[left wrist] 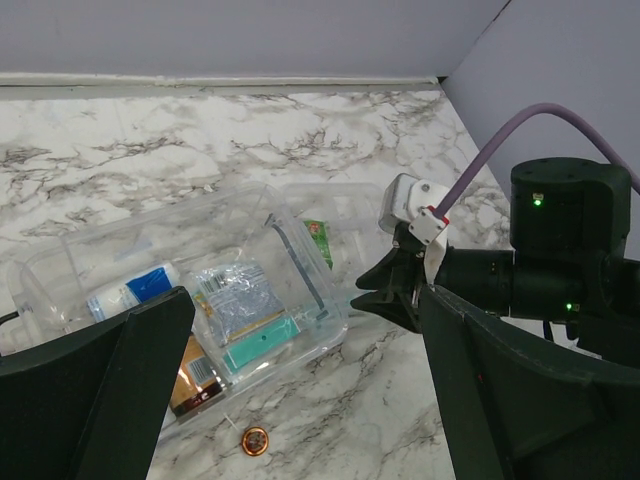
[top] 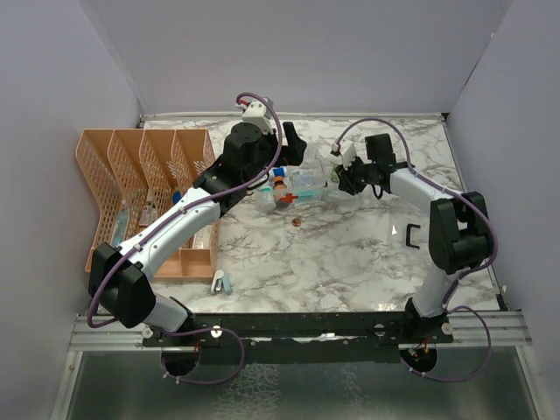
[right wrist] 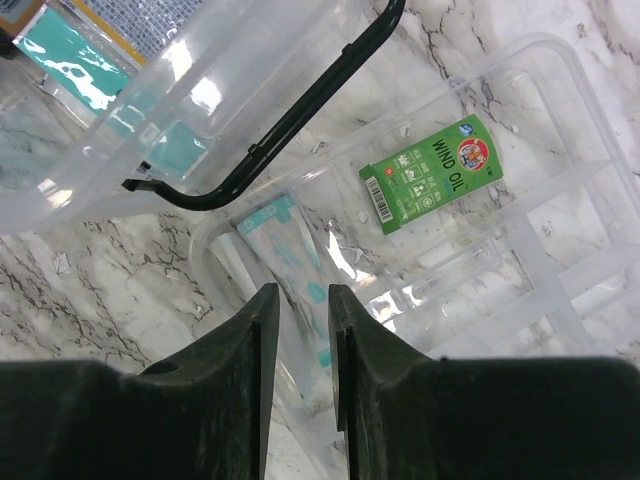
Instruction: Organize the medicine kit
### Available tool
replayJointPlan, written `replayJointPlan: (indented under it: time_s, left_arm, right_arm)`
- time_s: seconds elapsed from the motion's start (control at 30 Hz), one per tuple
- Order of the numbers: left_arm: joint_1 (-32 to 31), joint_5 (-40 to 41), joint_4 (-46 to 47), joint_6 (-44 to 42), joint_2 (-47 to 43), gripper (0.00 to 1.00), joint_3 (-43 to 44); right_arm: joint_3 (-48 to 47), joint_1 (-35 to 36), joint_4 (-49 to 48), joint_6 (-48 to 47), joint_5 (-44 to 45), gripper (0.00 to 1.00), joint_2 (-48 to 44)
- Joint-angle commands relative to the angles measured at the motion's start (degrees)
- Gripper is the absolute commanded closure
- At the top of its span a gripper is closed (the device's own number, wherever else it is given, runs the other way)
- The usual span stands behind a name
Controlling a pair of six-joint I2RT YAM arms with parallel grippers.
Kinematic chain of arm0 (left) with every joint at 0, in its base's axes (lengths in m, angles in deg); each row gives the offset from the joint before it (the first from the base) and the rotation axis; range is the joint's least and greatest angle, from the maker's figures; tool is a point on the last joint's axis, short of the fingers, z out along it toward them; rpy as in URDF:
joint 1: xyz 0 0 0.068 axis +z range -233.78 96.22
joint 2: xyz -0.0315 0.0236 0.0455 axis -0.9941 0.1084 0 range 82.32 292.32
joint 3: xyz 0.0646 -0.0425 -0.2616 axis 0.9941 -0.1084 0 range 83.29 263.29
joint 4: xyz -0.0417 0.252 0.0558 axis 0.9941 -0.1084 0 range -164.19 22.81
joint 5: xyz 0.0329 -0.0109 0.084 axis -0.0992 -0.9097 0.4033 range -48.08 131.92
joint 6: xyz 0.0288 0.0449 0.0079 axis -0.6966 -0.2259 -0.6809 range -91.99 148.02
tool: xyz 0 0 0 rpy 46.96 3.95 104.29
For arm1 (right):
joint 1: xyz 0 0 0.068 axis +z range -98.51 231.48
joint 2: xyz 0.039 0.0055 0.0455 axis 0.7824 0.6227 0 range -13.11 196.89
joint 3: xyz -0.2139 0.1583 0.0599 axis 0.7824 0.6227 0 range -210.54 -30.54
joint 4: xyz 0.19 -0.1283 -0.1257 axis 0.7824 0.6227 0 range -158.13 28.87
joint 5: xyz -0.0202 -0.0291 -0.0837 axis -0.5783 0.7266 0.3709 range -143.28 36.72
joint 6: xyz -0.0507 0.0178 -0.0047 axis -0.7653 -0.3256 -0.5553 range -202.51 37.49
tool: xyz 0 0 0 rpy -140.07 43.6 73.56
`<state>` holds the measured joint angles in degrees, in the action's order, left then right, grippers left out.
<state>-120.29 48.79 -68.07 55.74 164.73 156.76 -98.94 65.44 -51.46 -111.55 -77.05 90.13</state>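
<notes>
Two arms on it. Which step are we at? — Kim

Sorting contents, I'd say. The small clear plastic rectangular medicine kit [top: 306, 185] lies opened out back-centre on the marble table [top: 350, 262]. It's between the grippers and well apart from the orange lattice organizer [top: 131, 162]. — Jo

Grips? — Kim

Left gripper [left wrist: 307, 293] gapes wide over the kit, holding nothing. Right gripper [right wrist: 303, 292] is parted only a slit, nothing in it. It hovers above a teal-patterned tube [right wrist: 285, 245] in the separate divided tray, near a green wind-oil packet [right wrist: 432, 172]. — Jo

Next? — Kim

Probably right widens for the tube or backs off. Then the divided tray must go into the box with the thin black handle [right wrist: 280, 120]. A small copper disc [left wrist: 255, 439] sits just outside; cannot tell if it belongs. — Jo
</notes>
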Motion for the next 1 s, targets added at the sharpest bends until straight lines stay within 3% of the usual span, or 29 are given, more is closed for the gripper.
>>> replayJointPlan:
  time_s: [0.0, 0.27, 0.43, 0.77, 0.97]
  left_arm:
    - [-0.33, -1.13, 1.76, 0.12, -1.49, 0.02, -0.62]
    - [-0.4, -1.5, 1.85, 0.31, -2.11, 0.02, -1.38]
    - [-0.34, -1.23, 1.67, 0.14, -2.49, 0.02, -1.66]
    - [-0.41, -0.94, 1.85, -0.91, -2.86, 0.02, -1.85]
    - [-0.4, -0.4, 1.81, -1.43, -3.04, 0.02, -1.94]
  right_arm:
    - [1.88, 0.41, 1.37, -2.17, -2.45, 0.75, -3.35]
    - [1.6, 0.44, 4.1, -3.86, -3.93, 0.81, -0.93]
    - [0.28, 0.46, 5.3, -3.77, -3.32, 0.8, 1.15]
    - [-1.8, 0.44, 1.51, -0.28, 4.41, 0.85, 3.26]
    - [-2.8, 0.46, -0.24, 1.74, 7.69, 0.79, 3.62]
